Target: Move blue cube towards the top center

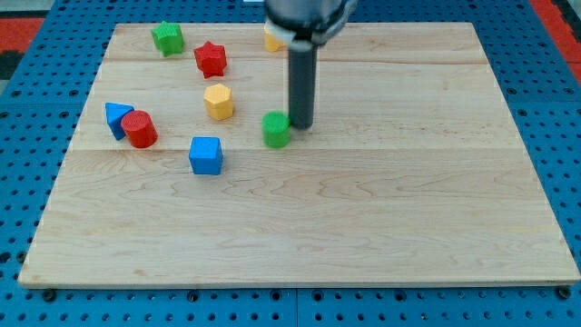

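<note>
Dark and upright, the rod was held above the wooden tabletop (381,209), my tip (300,125) set down touching the green block (277,129) on its right side. No gripper was fitted, so no open or closed state could be told. The blue cube (206,154) was seen well left of my tip and slightly lower, below the yellow block (219,101).

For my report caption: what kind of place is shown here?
Probably a robotics lab bench: a pale wooden board on a blue perforated base, small coloured blocks such as the blue cube, and my tip.
</note>
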Motion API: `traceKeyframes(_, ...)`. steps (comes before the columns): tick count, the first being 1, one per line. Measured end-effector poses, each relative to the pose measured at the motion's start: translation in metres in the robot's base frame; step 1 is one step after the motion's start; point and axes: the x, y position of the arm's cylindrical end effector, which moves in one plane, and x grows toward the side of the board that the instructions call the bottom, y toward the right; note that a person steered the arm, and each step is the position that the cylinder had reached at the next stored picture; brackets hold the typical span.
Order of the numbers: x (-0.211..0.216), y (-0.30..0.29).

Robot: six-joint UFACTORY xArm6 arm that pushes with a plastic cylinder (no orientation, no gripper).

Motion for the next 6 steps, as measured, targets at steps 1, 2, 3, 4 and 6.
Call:
traceKeyframes(1, 0.088, -0.011)
traceKeyframes(2, 0.099, -0.115)
traceKeyframes(3, 0.058, -0.136)
traceKeyframes(4, 0.016, -0.116)
traceKeyframes(6, -0.076, 0.006)
